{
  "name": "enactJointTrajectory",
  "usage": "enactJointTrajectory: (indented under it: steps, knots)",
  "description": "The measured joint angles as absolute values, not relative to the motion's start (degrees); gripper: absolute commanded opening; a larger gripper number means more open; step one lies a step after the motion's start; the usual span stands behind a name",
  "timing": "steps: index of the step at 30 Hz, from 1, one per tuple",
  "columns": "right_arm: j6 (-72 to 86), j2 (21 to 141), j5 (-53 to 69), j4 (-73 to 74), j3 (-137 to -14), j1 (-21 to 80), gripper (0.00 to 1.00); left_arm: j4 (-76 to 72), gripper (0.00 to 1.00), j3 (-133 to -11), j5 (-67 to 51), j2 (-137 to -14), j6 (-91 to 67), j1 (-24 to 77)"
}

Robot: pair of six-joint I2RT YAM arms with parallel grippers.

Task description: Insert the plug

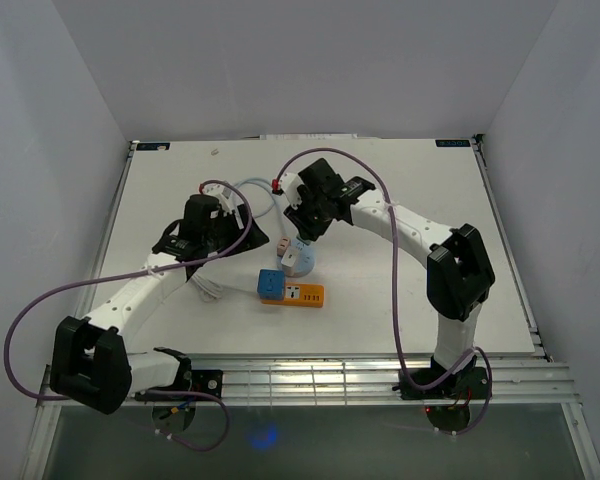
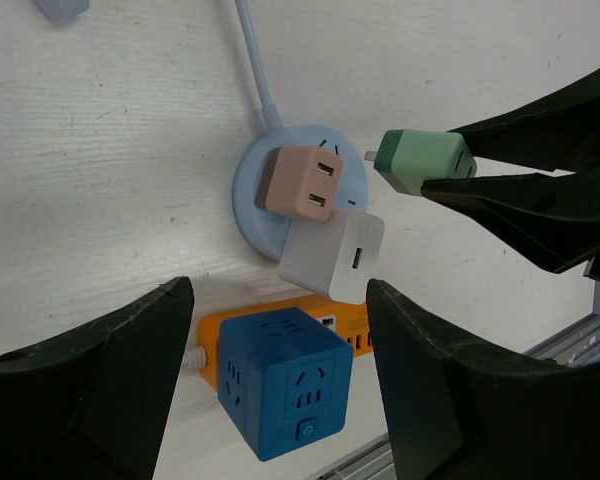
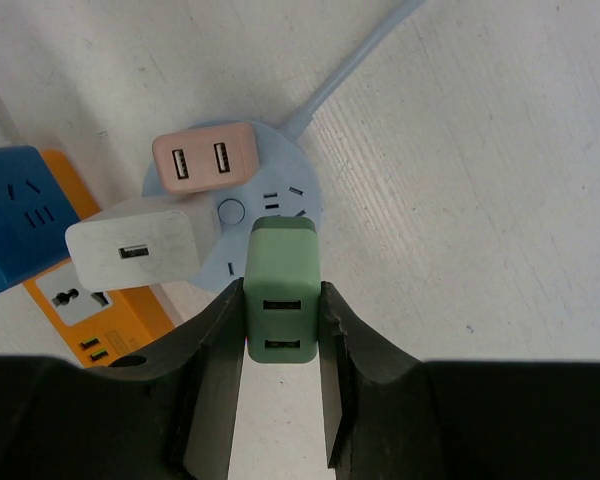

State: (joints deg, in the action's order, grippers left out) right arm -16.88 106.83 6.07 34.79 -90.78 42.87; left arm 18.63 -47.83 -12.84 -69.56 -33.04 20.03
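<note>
Prongs of the green plug (image 2: 425,160) face the round blue hub (image 2: 250,215), the right gripper (image 3: 280,305) clamped on that plug. The left gripper (image 2: 280,290) hangs nearby, jaws apart.

Pink charger (image 3: 205,158), white charger (image 3: 130,250) crowd hub (image 3: 302,200), remaining sockets free

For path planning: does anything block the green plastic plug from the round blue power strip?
Nothing visible: the green plastic plug faces bare slots on the round blue power strip; pink adapter and white adapter sit aside.
</note>
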Motion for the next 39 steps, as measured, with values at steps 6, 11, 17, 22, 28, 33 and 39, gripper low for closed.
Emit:
enactJointTrajectory:
  steps: [6,11,17,22,28,33,39]
  knots:
    - [-17.65,110.54,6.74,36.16,-94.54,42.87,0.08,16.16,0.71,-48.01,-12.86,-71.26,-33.08,20.03]
    - [-18.48,112.92,7.18,37.28,-96.60,42.87,0.08,14.41,0.66,-48.18,-12.84,-72.97,-33.04,20.03]
    - [-19.33,113.78,7.68,38.13,-96.66,42.87,0.08,13.43,0.63,-48.18,-12.78,-73.25,-32.97,20.03]
    - [-20.80,113.84,8.12,38.59,-96.66,42.87,0.08,12.80,0.60,-48.18,-12.80,-73.69,-32.80,20.01]
    - [-22.39,113.84,9.13,37.54,-96.38,42.87,0.08,12.82,0.59,-48.18,-12.82,-73.69,-32.34,19.99]
    - [-23.29,113.86,9.41,37.10,-95.77,42.94,0.08,12.84,0.58,-48.18,-12.82,-73.69,-31.88,19.99]
    - [-24.43,114.02,9.30,37.08,-95.77,43.35,0.08,12.88,0.57,-48.18,-12.84,-73.67,-31.44,19.99]
